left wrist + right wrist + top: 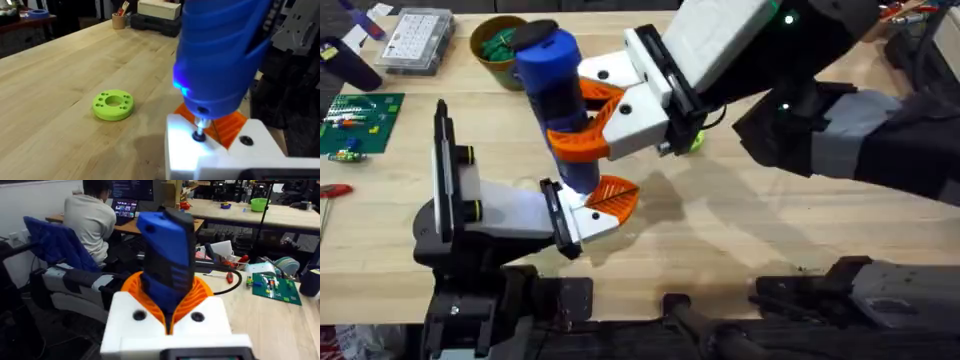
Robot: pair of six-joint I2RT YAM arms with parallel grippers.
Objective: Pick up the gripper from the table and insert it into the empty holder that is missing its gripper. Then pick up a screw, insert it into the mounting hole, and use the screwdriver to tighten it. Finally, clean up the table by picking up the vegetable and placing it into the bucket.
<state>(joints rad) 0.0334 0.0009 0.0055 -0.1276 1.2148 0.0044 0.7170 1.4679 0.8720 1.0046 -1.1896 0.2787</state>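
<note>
The right arm's white-and-orange jaws [582,118] are clamped around the middle of the thick blue cylindrical power screwdriver [556,90], holding it upright so its short metal tip points straight down from between them. Just below the jaws, the tip sits on a screw [198,135] in the white block base of the small orange ribbed triangular finger [613,197], which is already seated at the end of the grey-white arm-shaped holder [505,212] with its black base. The vertical grip looks chosen to keep the bit in line with the mounting hole while the screw is driven; a blue light glows near the tool's nose. The left arm's jaws are together. Beyond the jaws stands the small round orange-brown bucket [496,44], and a lime-green ring with holes [113,104] lies on the light wooden worktop [750,225], off to one side of the tip. Tightening appears to be in hand, with clean-up remaining.
</note>
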